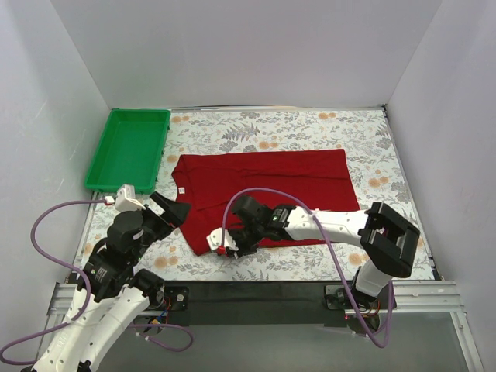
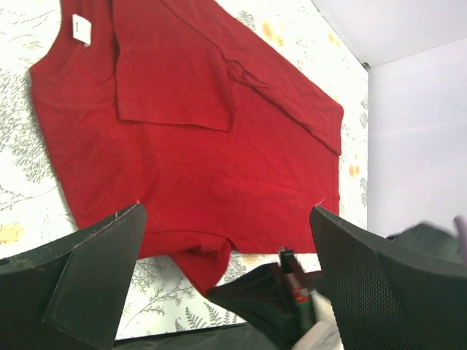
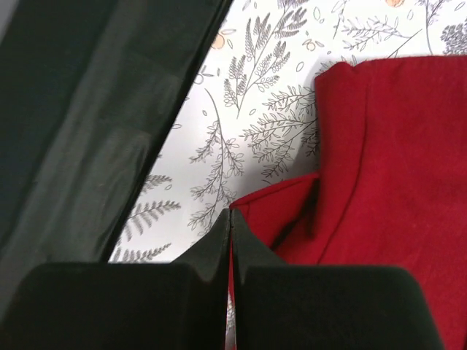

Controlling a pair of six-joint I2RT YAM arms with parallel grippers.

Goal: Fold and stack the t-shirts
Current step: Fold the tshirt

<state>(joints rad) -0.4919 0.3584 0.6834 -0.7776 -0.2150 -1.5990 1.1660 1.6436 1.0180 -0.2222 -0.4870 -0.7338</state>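
Note:
The dark red t-shirt [image 1: 267,186] lies flat on the floral table cloth, neck with white label [image 1: 182,190] to the left, far sleeve folded in. My right gripper [image 1: 223,245] is shut on the shirt's near left sleeve corner [image 3: 273,219]; red cloth shows between its closed fingers. My left gripper [image 1: 174,211] is open and empty, hovering just left of the shirt's neck; its view looks across the shirt [image 2: 197,146] and shows the right gripper at the sleeve [image 2: 292,288].
A green tray [image 1: 128,149] stands empty at the back left. The table's dark front edge [image 1: 256,298] runs close to the right gripper. White walls enclose the table on three sides.

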